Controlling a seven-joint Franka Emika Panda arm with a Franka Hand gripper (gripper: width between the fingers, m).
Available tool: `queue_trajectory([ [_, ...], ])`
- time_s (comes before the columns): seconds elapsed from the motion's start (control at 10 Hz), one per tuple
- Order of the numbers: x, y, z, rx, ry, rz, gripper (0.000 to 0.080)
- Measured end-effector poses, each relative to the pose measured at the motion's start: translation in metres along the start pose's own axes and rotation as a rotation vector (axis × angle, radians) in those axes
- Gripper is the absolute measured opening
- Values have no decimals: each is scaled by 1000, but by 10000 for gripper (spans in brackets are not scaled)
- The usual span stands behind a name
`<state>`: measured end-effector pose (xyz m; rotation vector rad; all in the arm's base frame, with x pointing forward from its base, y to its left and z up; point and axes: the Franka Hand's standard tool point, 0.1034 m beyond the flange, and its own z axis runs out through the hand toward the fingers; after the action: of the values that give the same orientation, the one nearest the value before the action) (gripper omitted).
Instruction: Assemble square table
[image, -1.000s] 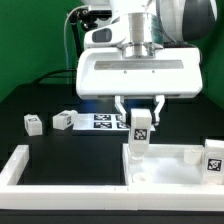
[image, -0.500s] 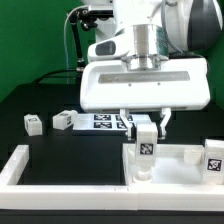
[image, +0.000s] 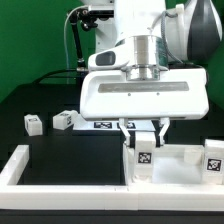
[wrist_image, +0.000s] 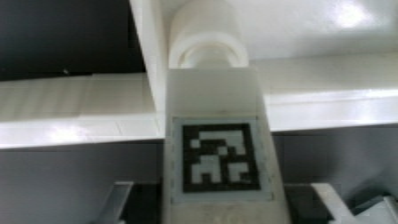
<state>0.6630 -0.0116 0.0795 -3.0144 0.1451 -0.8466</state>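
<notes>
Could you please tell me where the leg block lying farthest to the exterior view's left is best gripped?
Probably across its middle, from straight above: the leg block lies flat on the black surface, apart from the next block, leaving room for a finger on each side.

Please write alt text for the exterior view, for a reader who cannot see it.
The gripper holds a white tagged leg upright at a corner of the white square tabletop. Two loose leg blocks lie on the black table, toward the exterior view's left.
</notes>
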Motion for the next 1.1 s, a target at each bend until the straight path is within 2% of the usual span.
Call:
queue_trajectory([
  [0.2, -2, 2, 1, -33, 71, -8, 291],
  [0.5, -2, 2, 0, -39, 85, -9, 291],
  [0.6, -3, 2, 0, -40, 85, -9, 507],
  [0.7, -3, 2, 0, -40, 85, -9, 507],
  [0.8, -3, 2, 0, -40, 84, -9, 623],
  [1.1, -3, 2, 0, -40, 84, -9, 648],
])
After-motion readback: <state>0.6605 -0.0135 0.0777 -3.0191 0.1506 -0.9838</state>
